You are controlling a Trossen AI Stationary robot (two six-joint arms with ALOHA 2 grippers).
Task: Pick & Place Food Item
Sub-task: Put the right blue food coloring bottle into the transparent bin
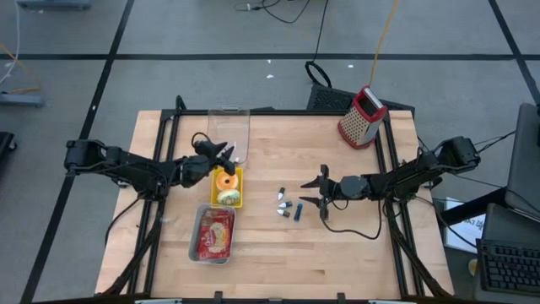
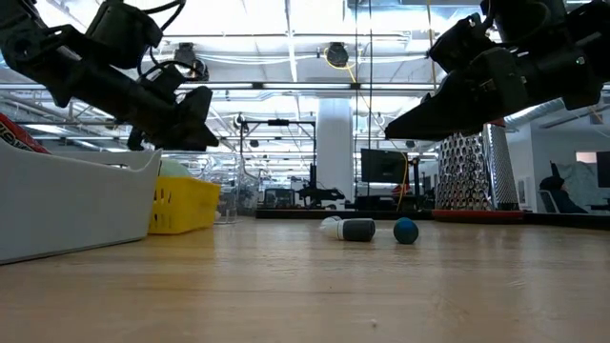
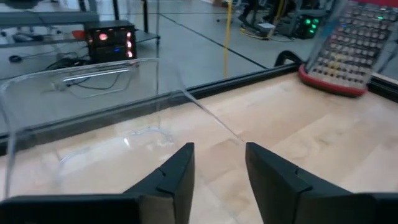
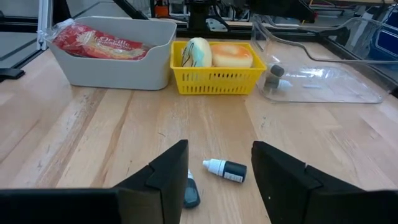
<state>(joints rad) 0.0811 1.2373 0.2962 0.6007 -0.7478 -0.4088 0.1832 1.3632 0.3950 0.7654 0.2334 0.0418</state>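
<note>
Two food items (image 1: 226,187) already lie in the yellow basket (image 1: 239,201), just below the left end effector (image 1: 226,154), whose fingers stand narrowly apart, seemingly empty. Right end effector (image 1: 317,192) is moving, open and empty.

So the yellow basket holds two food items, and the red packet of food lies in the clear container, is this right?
One part is wrong. The red packet lies in the grey bin, not in the clear container. The right wrist view shows this clearly. The rest is right: the yellow basket holds two food items.
</note>
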